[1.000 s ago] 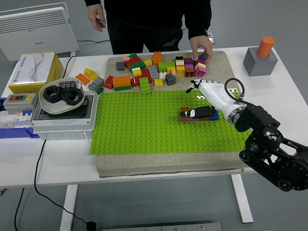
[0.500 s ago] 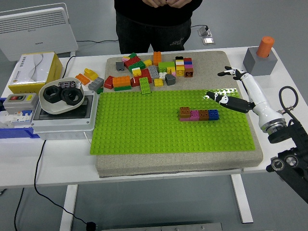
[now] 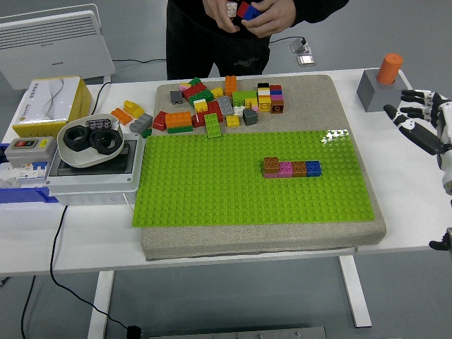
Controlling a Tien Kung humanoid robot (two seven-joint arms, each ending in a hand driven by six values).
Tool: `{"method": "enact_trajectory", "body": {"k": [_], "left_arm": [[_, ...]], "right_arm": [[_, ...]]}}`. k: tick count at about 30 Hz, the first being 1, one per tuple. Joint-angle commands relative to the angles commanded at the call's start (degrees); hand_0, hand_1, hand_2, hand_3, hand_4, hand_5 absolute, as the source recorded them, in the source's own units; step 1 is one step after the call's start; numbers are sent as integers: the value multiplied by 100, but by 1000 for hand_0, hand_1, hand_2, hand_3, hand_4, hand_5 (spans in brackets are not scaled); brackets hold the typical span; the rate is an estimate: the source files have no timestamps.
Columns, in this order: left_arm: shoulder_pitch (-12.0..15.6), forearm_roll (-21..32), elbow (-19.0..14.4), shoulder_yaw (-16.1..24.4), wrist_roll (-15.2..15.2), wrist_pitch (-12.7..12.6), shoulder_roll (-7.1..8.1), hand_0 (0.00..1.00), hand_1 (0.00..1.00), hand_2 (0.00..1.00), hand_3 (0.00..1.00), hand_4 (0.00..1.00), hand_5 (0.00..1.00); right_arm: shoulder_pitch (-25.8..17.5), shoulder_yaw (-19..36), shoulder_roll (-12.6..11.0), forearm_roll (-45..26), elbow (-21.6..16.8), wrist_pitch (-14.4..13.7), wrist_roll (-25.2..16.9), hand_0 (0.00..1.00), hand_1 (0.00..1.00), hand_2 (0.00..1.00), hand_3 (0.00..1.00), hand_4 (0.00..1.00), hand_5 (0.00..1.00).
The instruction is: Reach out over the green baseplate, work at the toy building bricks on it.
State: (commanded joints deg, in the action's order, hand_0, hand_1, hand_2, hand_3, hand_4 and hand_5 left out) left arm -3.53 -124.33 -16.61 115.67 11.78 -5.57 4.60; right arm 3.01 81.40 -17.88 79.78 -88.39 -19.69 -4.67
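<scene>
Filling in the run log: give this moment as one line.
right robot hand: open, off baseplate at right edge | brick row: on baseplate | person's hands: holding bricks | left: unseen

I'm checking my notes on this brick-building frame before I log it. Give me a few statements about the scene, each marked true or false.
1. A short row of bricks sits on the green baseplate. True.
2. The right robot hand is gripping that row. False: it is off at the right edge of the table, fingers spread, holding nothing.
3. The person's hands hold bricks above the far side of the table. True.
4. The orange cylinder lies on the baseplate. False: it stands in a grey block at the far right corner.
</scene>
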Motion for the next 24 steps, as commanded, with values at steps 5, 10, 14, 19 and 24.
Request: {"method": "enact_trajectory", "body": {"k": [5, 10, 14, 19, 24], "left_arm": [[1, 68, -7, -27, -30, -12, 2, 759, 704, 604, 455, 613, 330], [11, 92, -9, -23, -36, -10, -11, 759, 704, 604, 455, 613, 330], [20, 121, -13, -25, -40, -6, -39, 759, 704, 605, 455, 616, 327], [26, 159, -14, -83, -31, 39, -79, 758, 705, 605, 455, 628, 318], [33, 110, 0, -127, 29, 182, -106, 758, 706, 609, 460, 647, 331]], "right_arm": [[-47, 431, 30, 23, -24, 0, -11, 634, 464, 421, 512, 931, 428], [-45, 536, 41, 164, -62, 10, 20, 634, 464, 421, 512, 931, 428], [-52, 577, 36, 242, -85, 20, 28, 589, 378, 356, 439, 963, 414], [-71, 650, 6, 296, -134, 28, 22, 510, 315, 320, 430, 989, 424], [-128, 772, -14, 253, -161, 19, -15, 455, 278, 305, 431, 998, 430]]}}
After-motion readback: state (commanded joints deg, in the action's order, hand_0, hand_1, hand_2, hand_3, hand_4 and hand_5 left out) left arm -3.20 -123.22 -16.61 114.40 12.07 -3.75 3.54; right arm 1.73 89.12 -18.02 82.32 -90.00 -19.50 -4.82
